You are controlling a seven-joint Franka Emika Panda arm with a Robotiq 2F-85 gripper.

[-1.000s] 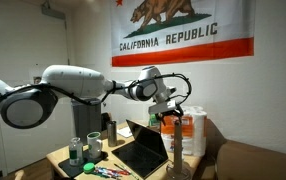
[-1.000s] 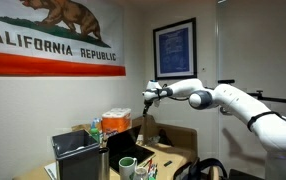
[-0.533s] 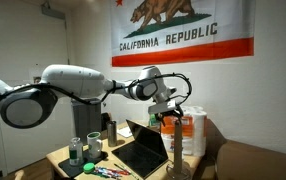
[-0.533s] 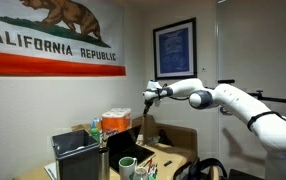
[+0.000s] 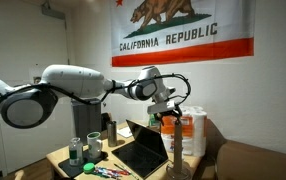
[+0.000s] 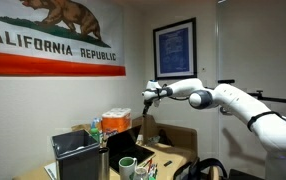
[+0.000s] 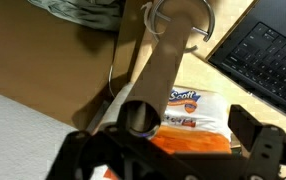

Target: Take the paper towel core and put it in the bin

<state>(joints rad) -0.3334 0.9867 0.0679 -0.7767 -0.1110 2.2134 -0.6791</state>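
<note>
The paper towel core is a slim brown cardboard tube standing upright, its open top close under the wrist camera and its foot inside a wire ring. My gripper is open, right above the core's top. The tube end lies between the fingers, nearer the left one, and the fingers are not closed on it. In both exterior views the gripper hangs over the desk with the core below it. A dark grey rectangular bin stands near the camera in an exterior view.
A wrapped pack of white paper towels with an orange label stands beside the core. An open laptop is next to it. Small cups stand on the desk. A flag hangs on the wall.
</note>
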